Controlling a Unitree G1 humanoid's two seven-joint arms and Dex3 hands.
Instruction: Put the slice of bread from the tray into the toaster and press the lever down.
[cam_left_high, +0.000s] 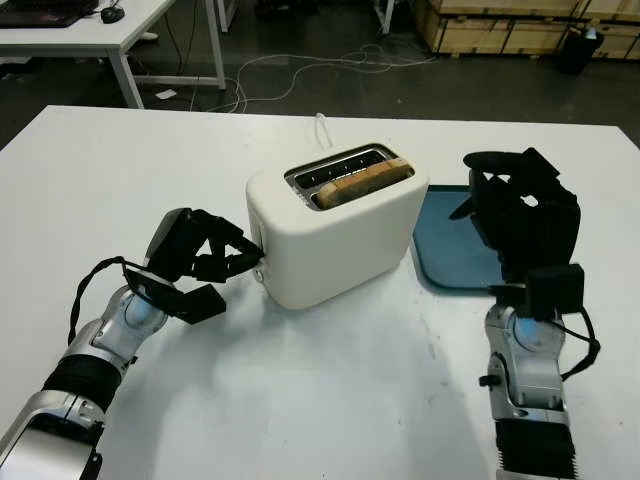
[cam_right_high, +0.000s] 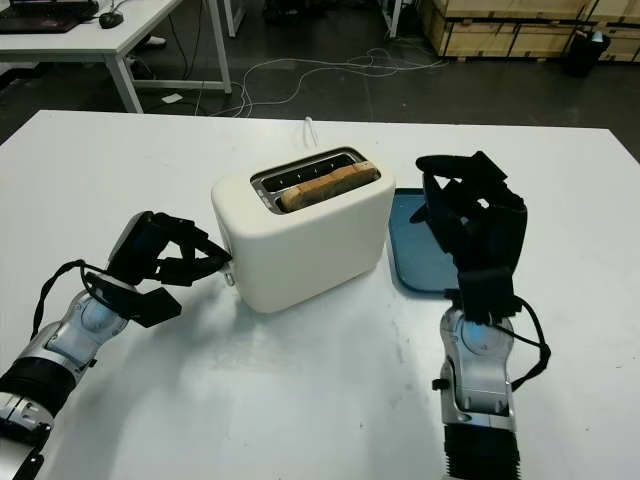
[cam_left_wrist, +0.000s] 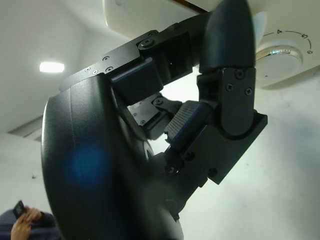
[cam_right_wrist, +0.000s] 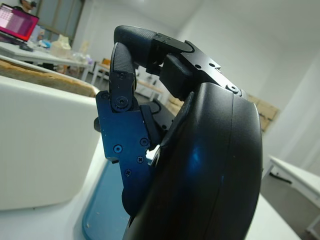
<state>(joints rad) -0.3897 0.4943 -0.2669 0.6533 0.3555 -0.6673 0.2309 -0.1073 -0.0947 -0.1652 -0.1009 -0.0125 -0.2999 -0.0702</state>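
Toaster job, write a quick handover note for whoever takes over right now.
Left hand: fingers curled at the lever on the toaster's end, holding nothing.
Right hand: raised over the blue tray, fingers curled, holding nothing.
Bread: in the toaster slot, top still sticking out.
Done: bread loaded.
Left: press the lever down.

Left hand (cam_left_high: 195, 262): black plastic, three blocky jointed fingers, small recessed screws at the knuckle plates, ribbed grey pads on the inner faces. Shell broad, rounded, glossy.
Left forearm (cam_left_high: 95, 350): silver-grey metal casing, black band lower down, blue glow at the wrist, thin black cable looping along its outer side.
Right hand (cam_left_high: 520, 215): same black build; flat finger link with four screws, one small silver metal tab.
Right forearm (cam_left_high: 525, 385): silver casing, black box-shaped wrist module, blue glow beneath it, black cable loop, ribbed black collar.
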